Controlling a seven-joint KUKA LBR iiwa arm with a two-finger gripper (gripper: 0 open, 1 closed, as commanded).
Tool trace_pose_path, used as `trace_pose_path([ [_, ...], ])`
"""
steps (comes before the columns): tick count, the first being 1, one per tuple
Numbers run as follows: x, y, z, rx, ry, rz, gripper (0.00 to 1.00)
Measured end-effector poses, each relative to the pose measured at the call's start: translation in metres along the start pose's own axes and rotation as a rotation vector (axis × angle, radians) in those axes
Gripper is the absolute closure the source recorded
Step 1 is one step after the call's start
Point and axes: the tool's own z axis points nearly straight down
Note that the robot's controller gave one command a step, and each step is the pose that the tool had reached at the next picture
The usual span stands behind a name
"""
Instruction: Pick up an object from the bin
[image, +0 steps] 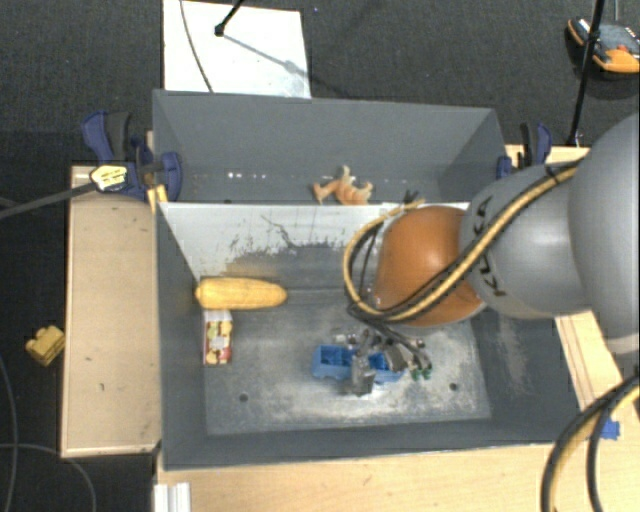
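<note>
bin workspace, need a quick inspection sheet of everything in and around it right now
surface: grey metal bin, floor scuffed, mostly bare
job's things: blue blocky thing on the floor right of centre, directly at the tool
clutter: yellow corn cob at the left; small printed box just in front of it; tan animal figure up by the back wall
tool: tool low in the bin, over the blue blocky thing's right end
cables: yellow-and-black cable loops round the orange wrist cover
surroundings: small yellow piece lies outside the bin, to its left
</note>
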Motion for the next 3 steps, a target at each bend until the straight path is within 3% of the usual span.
trace_pose_path([
  [1,-0.013,-0.004,-0.125,0.000,-0.002,-0.028,1.00],
  [2,-0.012,-0.004,-0.125,0.000,-0.002,-0.027,1.00],
  [3,-0.016,-0.005,-0.164,0.000,0.006,-0.031,1.00],
])
